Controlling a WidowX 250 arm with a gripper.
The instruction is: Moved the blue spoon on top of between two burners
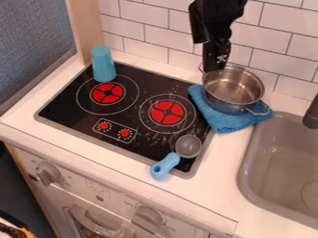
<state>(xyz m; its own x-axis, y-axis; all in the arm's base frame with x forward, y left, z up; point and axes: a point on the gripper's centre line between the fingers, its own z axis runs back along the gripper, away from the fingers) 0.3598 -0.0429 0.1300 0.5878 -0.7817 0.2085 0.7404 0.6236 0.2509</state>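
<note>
Camera view: we cannot tell whether the black robotic hand (215, 64) is wide or narrow. Its nearness to the round steel pot (228, 106) risks a knock; the blue-handled plastic spoon (168, 164), at the black glass stove's (74, 115) near-right corner, could twist if pinched off-centre.

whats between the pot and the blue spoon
In the camera view, part of the blue cloth and some black stovetop lie between the pot and the blue spoon.
</note>
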